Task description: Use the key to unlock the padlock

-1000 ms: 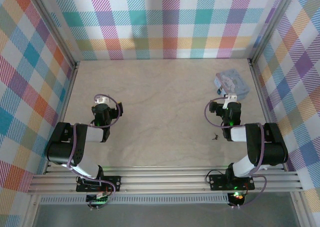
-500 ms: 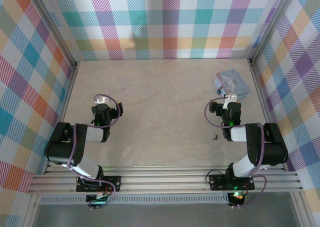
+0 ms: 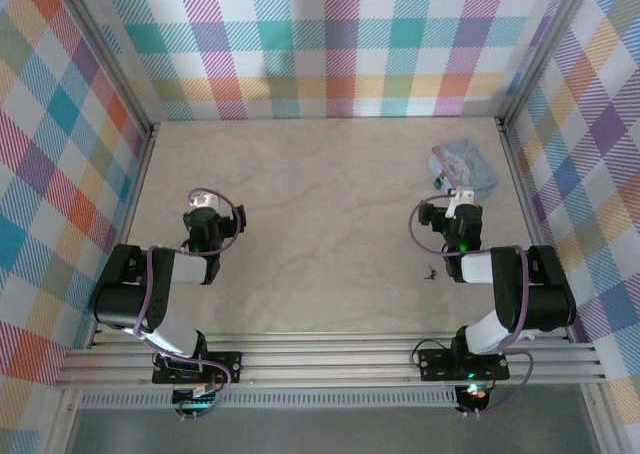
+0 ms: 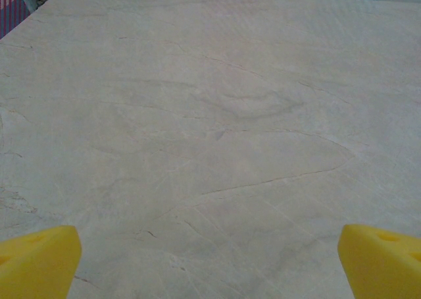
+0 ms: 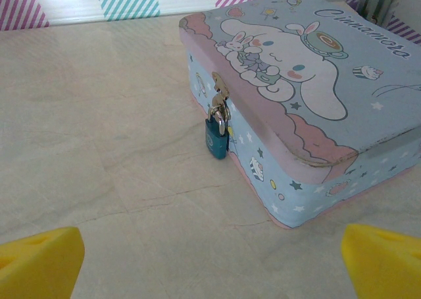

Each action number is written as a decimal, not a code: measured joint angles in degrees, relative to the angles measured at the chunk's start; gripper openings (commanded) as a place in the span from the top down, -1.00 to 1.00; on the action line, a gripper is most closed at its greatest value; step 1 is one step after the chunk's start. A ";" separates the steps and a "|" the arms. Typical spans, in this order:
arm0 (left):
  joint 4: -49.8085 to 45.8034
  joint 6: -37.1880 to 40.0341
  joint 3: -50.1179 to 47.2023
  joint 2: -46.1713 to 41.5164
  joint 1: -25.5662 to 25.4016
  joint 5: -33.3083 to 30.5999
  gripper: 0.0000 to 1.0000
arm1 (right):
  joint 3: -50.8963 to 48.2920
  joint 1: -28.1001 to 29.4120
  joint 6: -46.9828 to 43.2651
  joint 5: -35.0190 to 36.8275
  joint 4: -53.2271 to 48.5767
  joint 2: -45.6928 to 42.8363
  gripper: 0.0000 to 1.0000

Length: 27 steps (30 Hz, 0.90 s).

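Note:
A small teal padlock (image 5: 216,139) with a silver shackle hangs shut on the hasp of a pale blue cartoon tin box (image 5: 309,81), resting against the box's front wall. That box (image 3: 463,167) lies at the far right of the table. The key (image 3: 429,272), a tiny dark sliver, lies on the table left of the right arm. My right gripper (image 3: 461,198) points at the box, just short of it, and stands open (image 5: 210,266) over bare table. My left gripper (image 3: 204,198) is open too, its yellow fingertips (image 4: 36,263) wide apart over bare table.
The pale marbled table (image 3: 320,194) is walled by checked panels at the back and both sides (image 3: 340,44). An aluminium rail (image 3: 330,359) carries both arm bases at the near edge. Purple cables (image 3: 425,229) loop beside each wrist.

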 measured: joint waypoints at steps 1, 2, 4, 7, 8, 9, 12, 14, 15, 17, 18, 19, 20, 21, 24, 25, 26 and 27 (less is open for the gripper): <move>0.00 0.02 0.00 0.00 0.00 0.02 -1.00 | 0.00 0.00 0.00 0.00 0.00 0.00 -0.99; -0.15 0.07 0.00 0.00 0.00 0.26 -1.00 | 0.00 0.00 0.00 0.00 0.00 0.00 -0.99; -1.42 0.48 0.26 -0.02 0.00 1.22 -1.00 | 0.00 0.00 0.00 -0.02 0.00 0.00 -0.99; -5.14 0.87 1.14 -0.90 0.00 1.73 -1.00 | 0.00 0.00 0.00 -0.02 0.00 0.00 -0.99; -7.89 0.87 2.16 -1.77 0.00 1.73 -1.00 | 0.00 0.00 0.00 0.00 0.00 0.00 -0.99; -10.99 0.83 3.52 -2.80 0.00 1.68 -1.00 | 0.00 0.00 0.00 0.00 0.00 0.00 -0.99; -18.27 0.33 8.02 -6.12 0.00 1.77 -1.00 | 0.02 0.00 0.00 0.00 -0.26 -0.02 -0.99; -21.70 -0.87 10.19 -8.68 0.00 2.01 -1.00 | 0.02 0.00 -0.02 -0.44 -0.92 -0.09 -0.99; -23.23 -1.90 10.84 -10.10 0.00 2.27 -1.00 | 0.02 0.00 -0.04 -0.83 -1.44 -0.26 -0.99; -26.01 -3.80 11.63 -12.33 0.00 3.02 -0.97 | 0.24 0.00 -0.09 -1.46 -3.98 -1.77 -0.99; -27.63 -5.03 12.09 -13.05 -0.02 3.69 -0.95 | 0.94 0.00 -0.02 -1.46 -7.06 -3.41 -0.99; -29.11 -5.90 12.66 -13.38 -0.04 4.42 -0.93 | 2.16 0.00 0.07 -1.42 -10.67 -5.07 -0.99; -30.77 -6.88 13.35 -13.42 -0.17 5.20 -0.93 | 4.31 0.00 0.31 -1.16 -15.23 -6.97 -0.99; -32.57 -7.93 14.21 -13.40 -0.57 6.01 -0.92 | 6.80 0.00 0.55 -0.85 -18.99 -8.35 -1.00; -37.46 -10.75 16.85 -13.09 -1.84 7.39 -0.91 | 16.59 0.00 1.75 0.68 -29.44 -9.99 -0.95; -38.95 -11.67 18.05 -12.50 -2.49 8.04 -0.91 | 20.13 0.00 2.27 1.20 -32.70 -9.70 -0.93; -40.17 -12.46 19.26 -11.80 -3.02 8.72 -0.91 | 23.37 0.00 2.71 1.79 -35.52 -9.14 -0.92; -41.24 -13.31 20.63 -10.64 -3.69 9.66 -0.91 | 27.30 0.00 2.93 2.27 -39.08 -7.82 -0.92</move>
